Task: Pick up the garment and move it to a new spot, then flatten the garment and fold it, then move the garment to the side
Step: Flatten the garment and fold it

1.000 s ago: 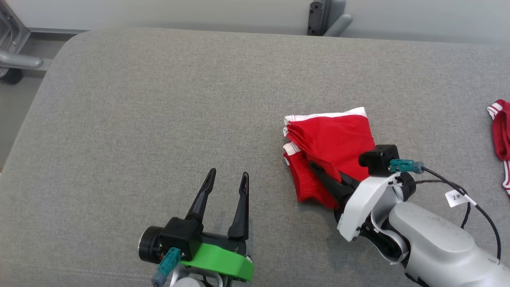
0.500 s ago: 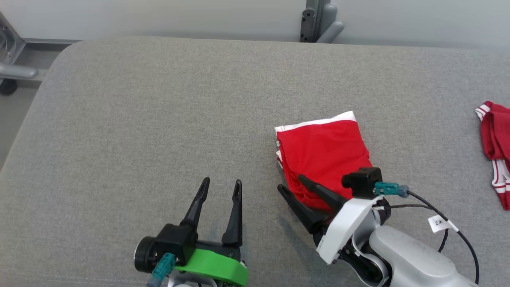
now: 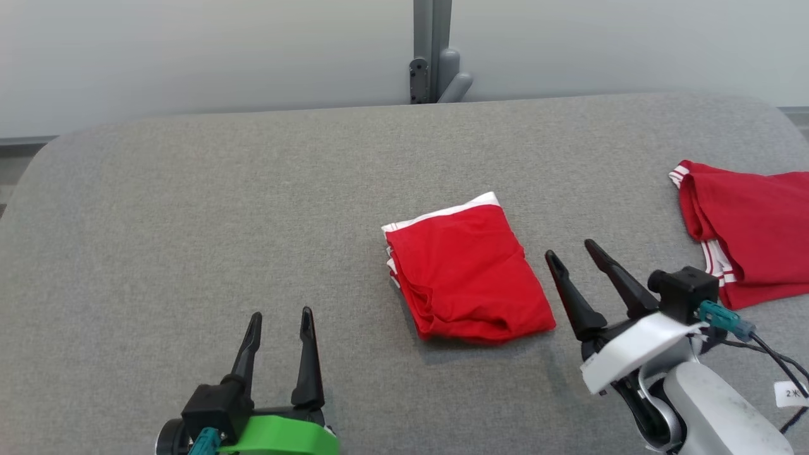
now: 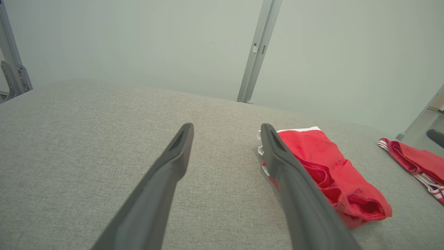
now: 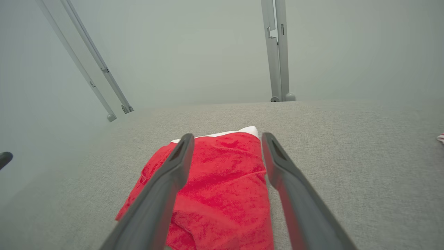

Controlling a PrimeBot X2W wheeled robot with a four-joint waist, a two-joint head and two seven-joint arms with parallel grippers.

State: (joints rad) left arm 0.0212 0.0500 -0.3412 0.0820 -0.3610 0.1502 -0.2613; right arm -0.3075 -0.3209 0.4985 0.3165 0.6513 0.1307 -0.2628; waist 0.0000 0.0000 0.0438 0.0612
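The head view takes in both end effectors, left (image 3: 281,313) and right (image 3: 569,248), each released and empty over the grey fabric bench (image 3: 189,208), with a second red garment (image 3: 752,234) at far right. The right wrist view adds slanted metal rails (image 5: 86,66) against a pale wall (image 5: 190,45). The folded red garment (image 3: 464,272), white-trimmed along its far edge, lies mid-bench, near the right end effector's left side.

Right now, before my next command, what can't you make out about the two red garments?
- Folded garment: inner layers and underside hidden by its own top layer, head view.
- Its near end, right wrist view: cut off by the bottom edge and partly covered by the right gripper.
- One side edge, left wrist view: behind a finger of the left gripper.
- Second red garment: cut off by the right edge, head view.
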